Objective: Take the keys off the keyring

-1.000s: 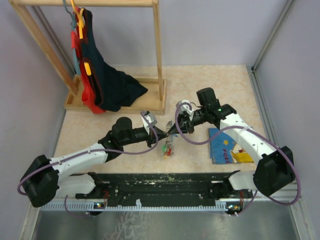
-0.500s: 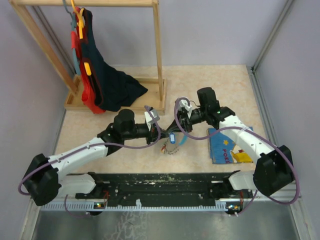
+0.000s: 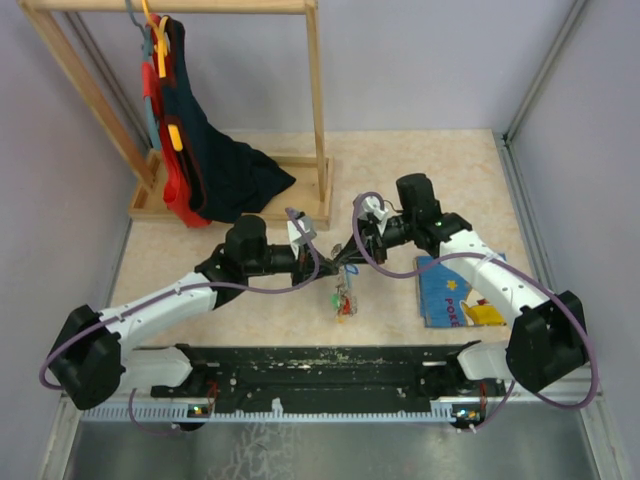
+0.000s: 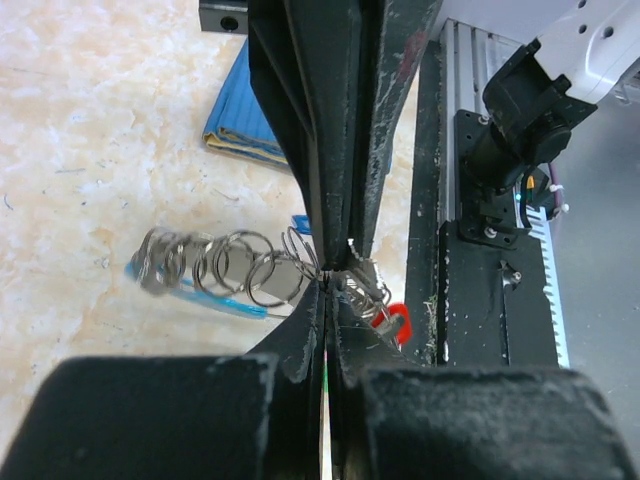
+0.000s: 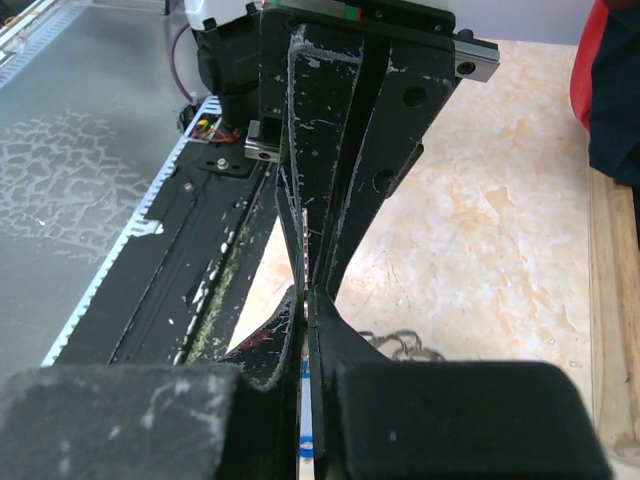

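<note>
Only readable text was in the top view: the blue picture book [image 3: 447,292], flat on the table to the right of the right gripper [image 3: 352,258] and nearer the arm bases. Capitals along the cover's near edge read "POKE". Anything after those letters was too small to make out. Both wrist views showed no legible lettering.

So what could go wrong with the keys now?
The left gripper and right gripper, both shut, pinch the keyring at almost one spot, so it could slip out and drop. The keys dangle loose beneath, so a pull might swing or tangle them instead of freeing one.
</note>
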Controlling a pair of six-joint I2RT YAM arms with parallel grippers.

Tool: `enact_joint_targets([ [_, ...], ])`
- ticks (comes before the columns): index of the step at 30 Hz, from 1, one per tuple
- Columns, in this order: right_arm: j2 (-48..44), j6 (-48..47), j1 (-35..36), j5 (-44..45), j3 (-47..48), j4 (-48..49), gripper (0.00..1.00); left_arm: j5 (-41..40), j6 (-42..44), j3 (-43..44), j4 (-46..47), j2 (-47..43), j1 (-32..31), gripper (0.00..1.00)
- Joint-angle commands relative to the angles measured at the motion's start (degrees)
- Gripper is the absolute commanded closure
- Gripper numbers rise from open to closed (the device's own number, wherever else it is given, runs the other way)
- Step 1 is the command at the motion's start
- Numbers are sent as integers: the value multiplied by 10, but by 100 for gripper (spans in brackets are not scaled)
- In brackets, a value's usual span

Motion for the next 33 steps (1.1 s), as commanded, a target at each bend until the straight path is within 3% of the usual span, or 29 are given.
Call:
enact_joint_targets([
  [1,-6,-22,-12,-31,17,2,100,29,-23,-4,69,-1,3,100],
  [15,-6,-22,-7,-27,15,6,100,16,-46,-12,97,19,5,100],
  [24,-8,-12,-15,-4,16,11,100,-50,-47,-69,134,-42,7,100],
  [29,-7,5,-15,-4,12,26,100,-63,-43,-85,144,-58,7,95],
  [33,-5,39,-16,-2,6,55,100,-48,-41,-111,192,-77,7,86],
])
